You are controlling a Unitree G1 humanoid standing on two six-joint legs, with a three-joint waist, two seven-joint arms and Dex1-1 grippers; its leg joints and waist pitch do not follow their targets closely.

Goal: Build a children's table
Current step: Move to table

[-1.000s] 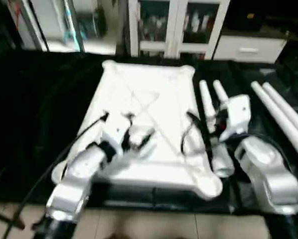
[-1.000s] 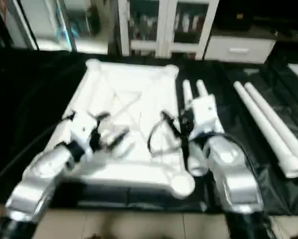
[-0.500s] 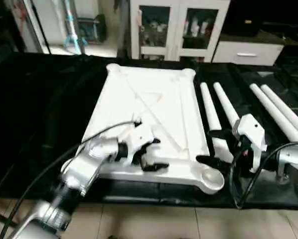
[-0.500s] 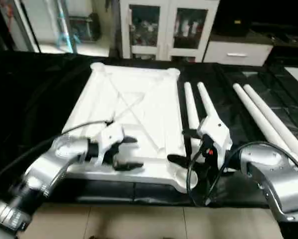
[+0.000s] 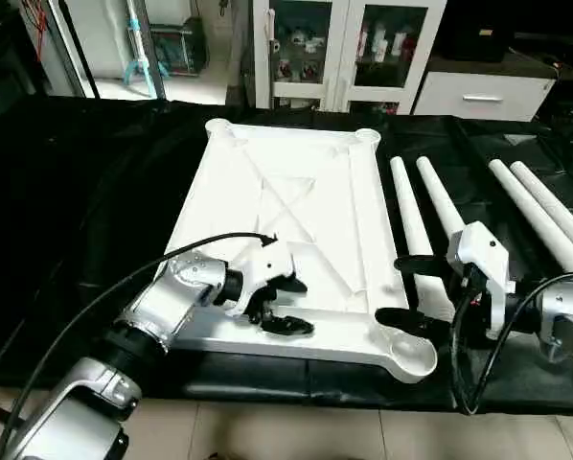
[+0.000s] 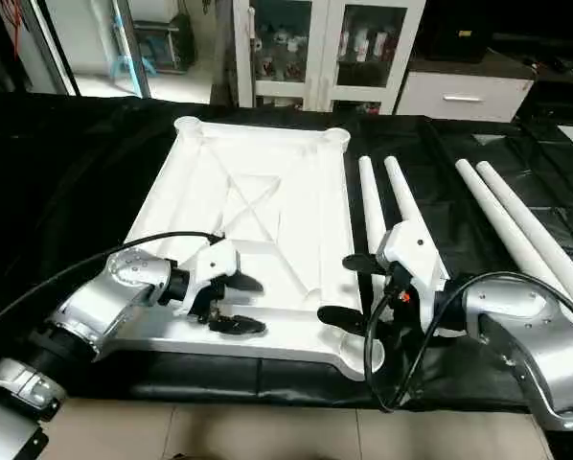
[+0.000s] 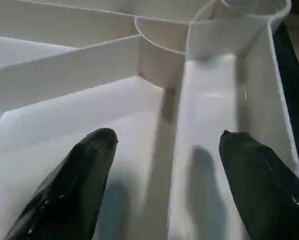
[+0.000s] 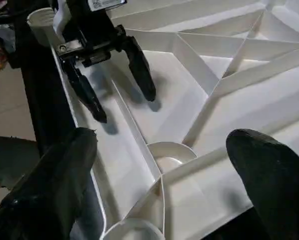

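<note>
Since the earlier frame, your right claw (image 5: pixel 403 287) swung off the legs to the top's near corner socket (image 5: pixel 408 351); left claw (image 5: pixel 283 305) dropped lower. Both claws gape, empty, over the ribbed top (image 5: pixel 296 206) on the black surface (image 5: pixel 76 211). Four legs (image 5: pixel 416 216) lie loose beyond: none fitted yet.

Both grippers' fingers apart (empty)

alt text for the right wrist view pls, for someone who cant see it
Seen between the right pincer's two black fingers, the upturned white table top shows its ribbed underside with a round corner socket close by. Beyond, the left pincer hangs open over the top's near edge, its fingers either side of a rib.
</note>
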